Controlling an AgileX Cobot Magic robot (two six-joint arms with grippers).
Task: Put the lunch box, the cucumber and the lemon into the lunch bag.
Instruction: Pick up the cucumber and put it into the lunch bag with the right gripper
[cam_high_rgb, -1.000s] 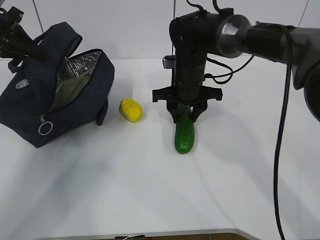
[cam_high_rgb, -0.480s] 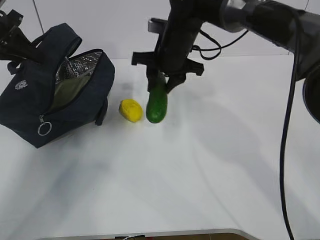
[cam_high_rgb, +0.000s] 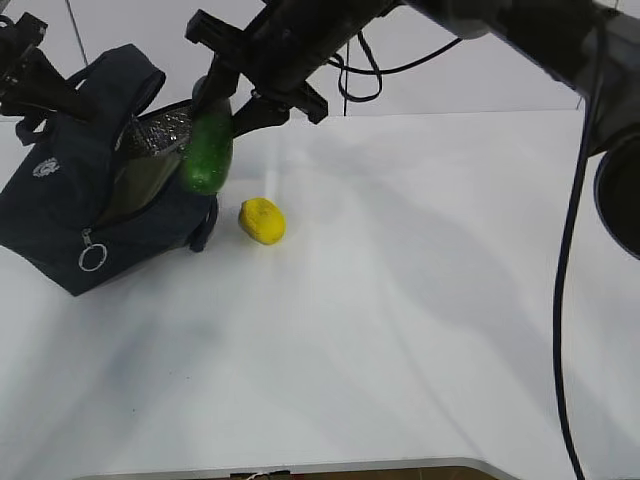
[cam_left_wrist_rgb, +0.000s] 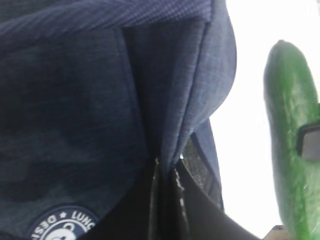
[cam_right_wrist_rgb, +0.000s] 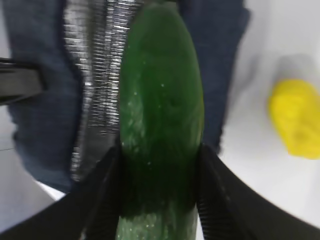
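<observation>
The dark green, glossy, stubby cucumber (cam_high_rgb: 208, 152) hangs in the air over the open mouth of the boxy dark navy fabric lunch bag (cam_high_rgb: 60, 220), gripped at its upper end by the right gripper (cam_right_wrist_rgb: 159, 165), whose jaws pinch it on both sides. It looks firm and stiff but smooth-skinned, so it could slide in the grip; holding it across the thick body seems sounder than at a tapered tip. It seems light enough to drop a short way without harm. The left gripper (cam_left_wrist_rgb: 165, 200) has its jaws pressed together on a fold of the bag's fabric, holding the opening up so the silvery lining (cam_high_rgb: 160, 130) shows. The small bright yellow oval lemon (cam_high_rgb: 262, 220) lies on the white surface (cam_high_rgb: 400, 300) just beside the bag, soft-skinned and apt to roll. A second earlier the cucumber stood near the surface, well to the right of the lemon; half a second ago it was just beside the lemon; now it is above the bag. The lemon and bag have not shifted. No lunch box can be made out.
</observation>
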